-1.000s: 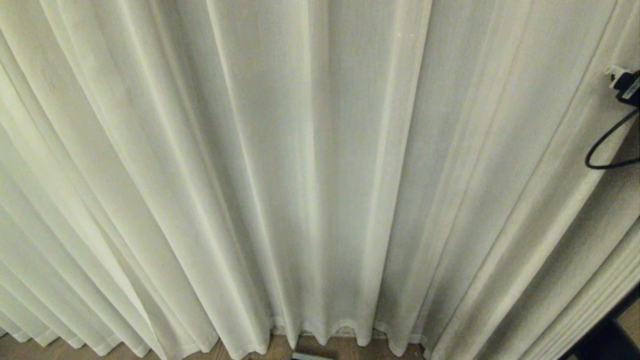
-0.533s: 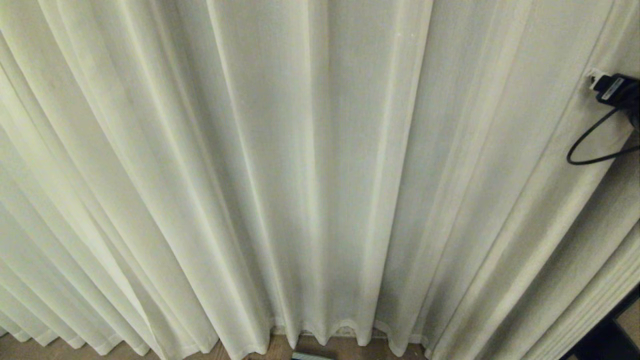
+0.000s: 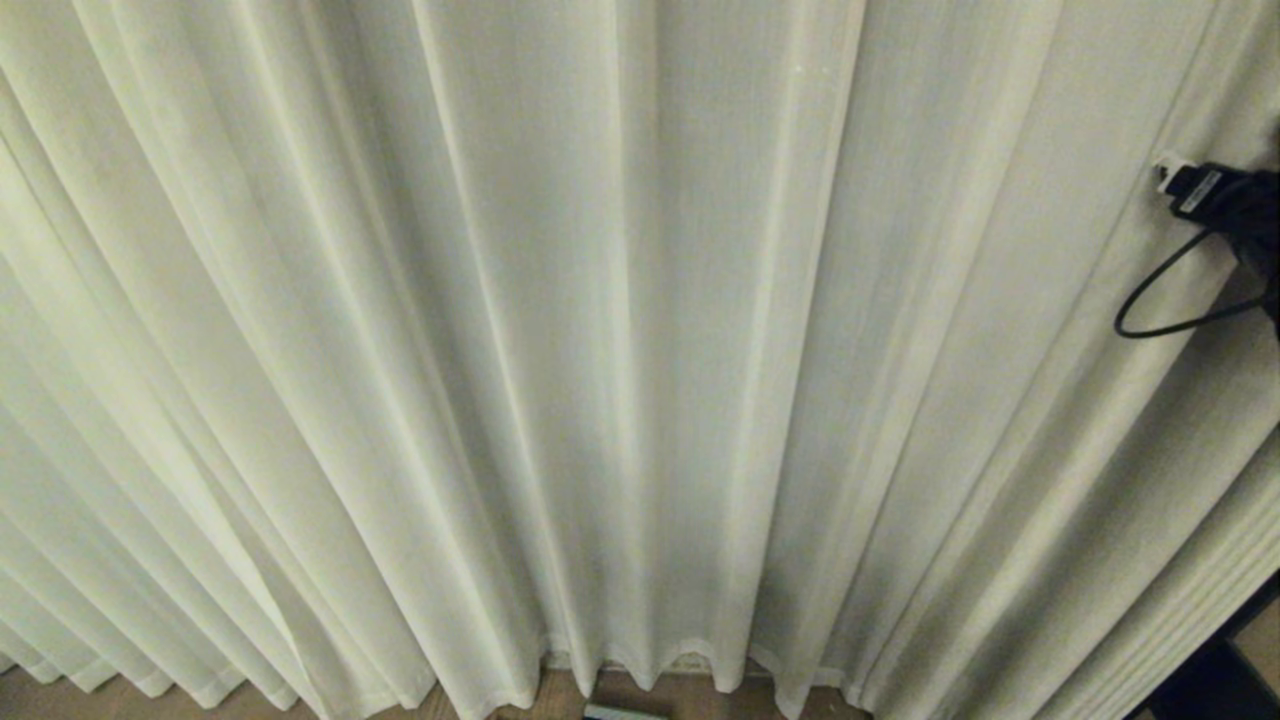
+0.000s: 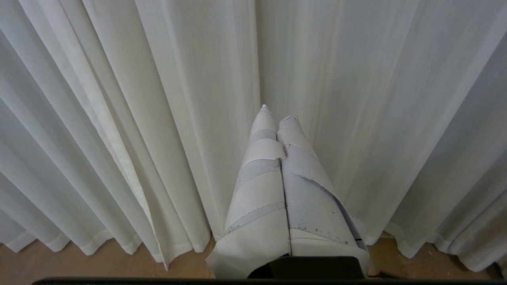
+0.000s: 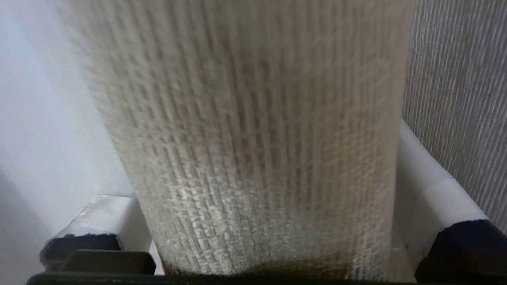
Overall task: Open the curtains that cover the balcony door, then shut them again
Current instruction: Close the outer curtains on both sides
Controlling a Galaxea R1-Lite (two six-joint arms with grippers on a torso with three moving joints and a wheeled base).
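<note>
Curtain fold (image 5: 261,158) between spread tool (image 5: 261,221) — close-up

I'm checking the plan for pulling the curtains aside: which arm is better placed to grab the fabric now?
The right. Its end effector is open with a fold of the curtains between its fingers. The left end effector is shut, short of the fabric.

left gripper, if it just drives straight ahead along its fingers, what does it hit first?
Most likely the curtains. The left gripper is shut, its taped fingers aimed at a fold between pleats well above the hem. Nothing else shows in that line; how far off the fabric hangs is unclear.
</note>
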